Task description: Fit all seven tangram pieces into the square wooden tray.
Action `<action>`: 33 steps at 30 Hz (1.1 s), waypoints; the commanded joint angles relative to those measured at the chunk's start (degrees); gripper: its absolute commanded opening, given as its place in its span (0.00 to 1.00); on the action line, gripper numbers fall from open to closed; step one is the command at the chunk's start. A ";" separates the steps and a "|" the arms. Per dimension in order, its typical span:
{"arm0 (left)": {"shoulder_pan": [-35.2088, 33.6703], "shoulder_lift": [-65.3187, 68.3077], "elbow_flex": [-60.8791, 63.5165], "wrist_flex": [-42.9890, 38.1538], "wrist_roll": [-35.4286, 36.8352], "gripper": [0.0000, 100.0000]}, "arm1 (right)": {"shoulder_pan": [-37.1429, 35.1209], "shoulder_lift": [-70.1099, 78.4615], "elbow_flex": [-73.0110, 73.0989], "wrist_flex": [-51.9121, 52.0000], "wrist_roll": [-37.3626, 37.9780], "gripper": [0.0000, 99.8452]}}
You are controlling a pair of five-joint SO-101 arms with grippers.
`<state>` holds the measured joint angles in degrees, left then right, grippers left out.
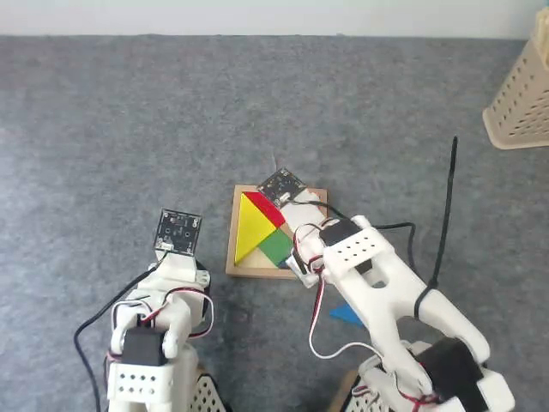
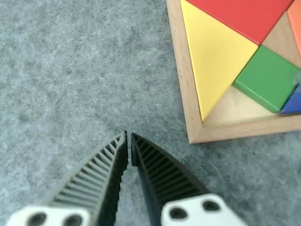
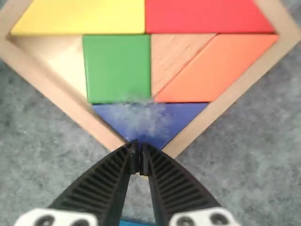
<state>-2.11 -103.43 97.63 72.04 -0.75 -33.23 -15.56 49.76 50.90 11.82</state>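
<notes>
The right gripper (image 3: 139,153) is pinched shut on nothing, its tips at one corner of the square wooden tray (image 3: 235,87), right at the point of the blue triangle (image 3: 150,120). The green square (image 3: 117,66), orange parallelogram (image 3: 221,61), yellow triangle (image 3: 80,16) and red triangle (image 3: 202,14) also lie in the tray. The left gripper (image 2: 128,141), likewise closed and empty, sits over the grey carpet (image 2: 70,70) near another tray corner. A light-blue piece (image 1: 346,314) lies on the carpet beside the right arm.

pieces (image 2: 211,52) in tray (image 2: 185,70), another piece (image 1: 346,314) outside
</notes>
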 commanded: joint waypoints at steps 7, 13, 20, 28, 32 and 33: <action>-0.26 -1.23 -1.10 0.35 0.35 0.01 | 6.02 -1.01 -7.74 2.42 -3.08 0.05; -0.26 -1.23 -1.10 0.35 0.35 0.01 | 8.40 4.44 -14.59 4.79 -6.59 0.16; -0.26 -1.23 -1.10 0.35 0.35 0.01 | 8.57 15.87 -18.64 4.97 -6.95 0.17; -0.26 -1.23 -1.10 0.35 0.35 0.01 | 12.44 17.19 -19.08 4.88 -6.86 0.17; -0.26 -1.23 -1.10 0.35 0.35 0.01 | 16.75 17.19 -19.08 4.62 -5.71 0.17; -0.26 -1.23 -1.10 0.35 0.35 0.01 | 17.71 17.19 -19.08 4.62 -5.01 0.17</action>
<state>-2.11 -103.43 97.63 72.04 -0.75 -18.29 2.20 33.32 55.30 5.32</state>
